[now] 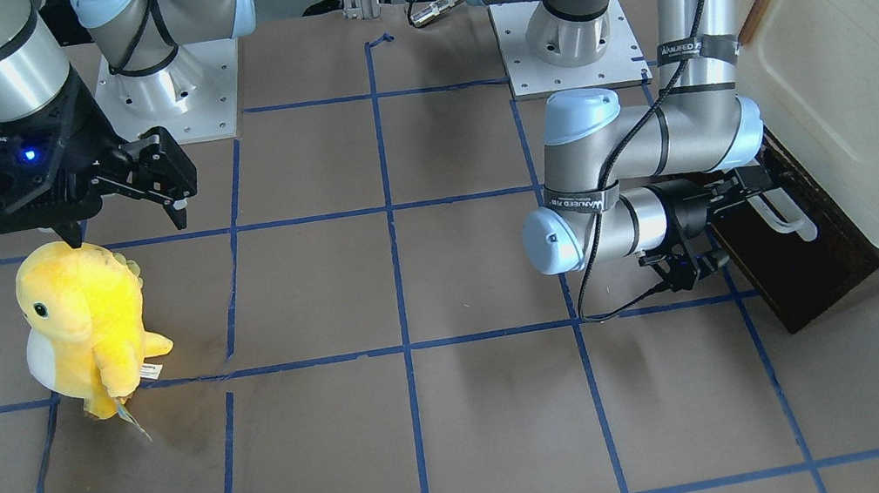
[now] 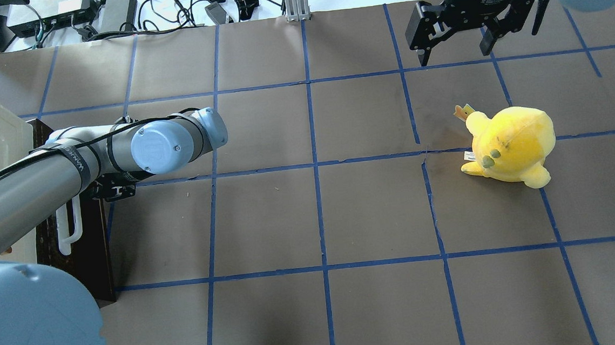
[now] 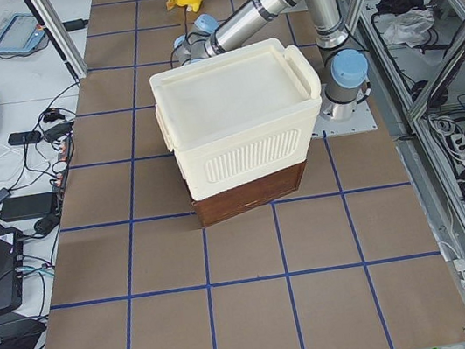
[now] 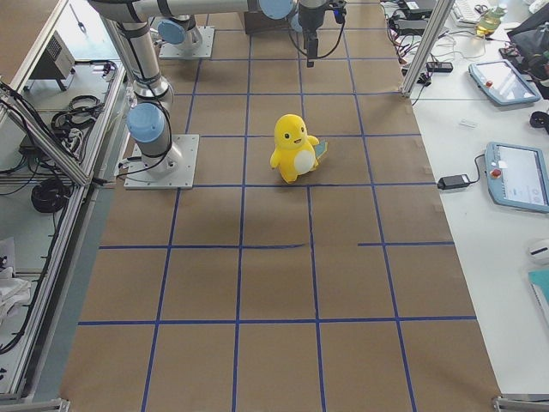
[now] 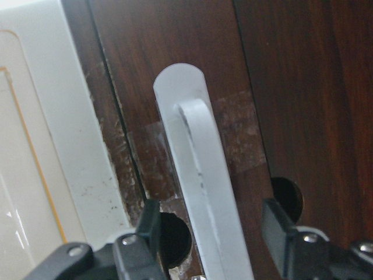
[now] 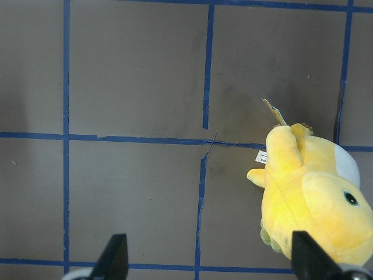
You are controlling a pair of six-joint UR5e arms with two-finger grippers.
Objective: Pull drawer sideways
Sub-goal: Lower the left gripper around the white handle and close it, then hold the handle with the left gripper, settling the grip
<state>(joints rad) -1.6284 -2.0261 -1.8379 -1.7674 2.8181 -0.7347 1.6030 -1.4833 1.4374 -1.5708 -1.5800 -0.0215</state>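
The drawer's dark brown front (image 1: 801,273) sits low under the cream cabinet (image 1: 863,82), at the left edge of the overhead view (image 2: 78,253). Its white bar handle (image 1: 788,219) fills the left wrist view (image 5: 201,169). My left gripper (image 1: 734,222) is open, with one finger (image 5: 148,230) on each side of the handle and small gaps between. No drawer sides or floor show. My right gripper (image 2: 453,48) is open and empty, hovering above the table far from the drawer (image 6: 210,262).
A yellow plush toy (image 2: 511,144) stands on the brown, blue-taped table below the right gripper, also in the front view (image 1: 86,324). The cabinet door has a small brown handle (image 1: 760,6). The arm bases (image 1: 564,33) stand at the table's back.
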